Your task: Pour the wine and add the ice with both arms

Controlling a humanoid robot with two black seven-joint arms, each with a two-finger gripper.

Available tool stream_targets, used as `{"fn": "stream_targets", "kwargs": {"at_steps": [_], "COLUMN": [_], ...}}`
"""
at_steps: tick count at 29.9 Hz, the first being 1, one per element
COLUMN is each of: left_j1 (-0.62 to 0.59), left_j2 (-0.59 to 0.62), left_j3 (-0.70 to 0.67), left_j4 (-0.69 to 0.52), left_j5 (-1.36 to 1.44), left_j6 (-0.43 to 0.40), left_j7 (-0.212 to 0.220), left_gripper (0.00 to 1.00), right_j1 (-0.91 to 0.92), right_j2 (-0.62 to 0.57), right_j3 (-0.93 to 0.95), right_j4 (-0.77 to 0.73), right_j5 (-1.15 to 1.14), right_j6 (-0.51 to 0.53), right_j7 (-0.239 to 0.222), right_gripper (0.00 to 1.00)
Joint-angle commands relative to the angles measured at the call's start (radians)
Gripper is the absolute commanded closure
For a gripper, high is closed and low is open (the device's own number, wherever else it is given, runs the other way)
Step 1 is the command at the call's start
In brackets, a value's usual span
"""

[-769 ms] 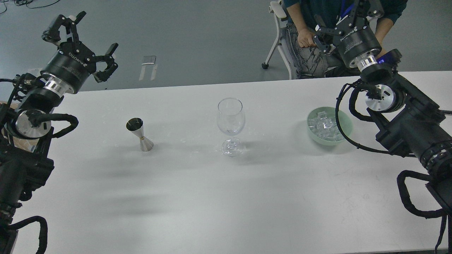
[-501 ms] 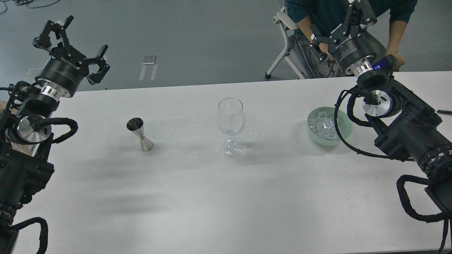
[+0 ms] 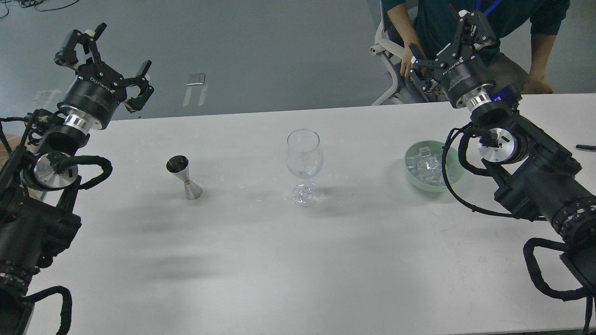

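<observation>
A clear wine glass [image 3: 304, 160] stands upright at the table's middle and looks empty. A small steel hourglass jigger [image 3: 184, 177] stands to its left. A pale green bowl [image 3: 458, 174] to the right holds several clear ice cubes [image 3: 426, 166]. My left gripper [image 3: 104, 63] is open and empty, raised beyond the table's far left edge, well away from the jigger. My right gripper [image 3: 447, 49] is open and empty, raised beyond the far edge, above and behind the bowl.
The white table [image 3: 279, 260] stretches wide toward me. A person [image 3: 470, 18] sits behind the far edge by a white chair [image 3: 386, 51], close behind my right gripper. A dark pen [image 3: 585, 147] lies at the right edge.
</observation>
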Motion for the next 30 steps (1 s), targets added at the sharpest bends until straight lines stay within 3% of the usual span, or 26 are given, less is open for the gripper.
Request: {"fn": "stream_targets", "kwargs": {"at_steps": [1,8,12,15,17,30], "left_j1": [0.003,0.000,0.003,0.003,0.002,0.000], "left_j2": [-0.005,-0.032,-0.051,-0.050,-0.048,-0.039], "left_j3": [0.007,0.006,0.006,0.006,0.007,0.070], "left_j4": [0.022,0.022,0.013,0.008,0.008,0.008], "left_j5": [-0.003,-0.003,-0.003,-0.004,-0.003,0.000], "left_j6": [0.015,0.036,0.026,0.000,-0.015,-0.015], "left_j7": [0.002,-0.001,0.009,0.009,0.009,0.018], "left_gripper": [0.02,0.02,0.02,0.02,0.02,0.02], "right_j1": [-0.006,-0.001,0.008,0.011,0.012,0.009], "right_j2": [-0.002,0.005,0.017,0.020,0.026,0.052], "right_j3": [0.008,0.014,0.014,0.025,0.042,0.057], "right_j4": [0.001,0.008,0.007,0.010,0.010,0.011], "right_j5": [0.002,0.004,0.004,0.011,0.013,0.007], "right_j6": [0.000,0.000,0.000,0.000,0.000,0.000], "right_j7": [0.004,-0.004,-0.036,-0.117,-0.148,-0.153], "right_gripper": [0.00,0.00,0.00,0.00,0.00,0.00]}}
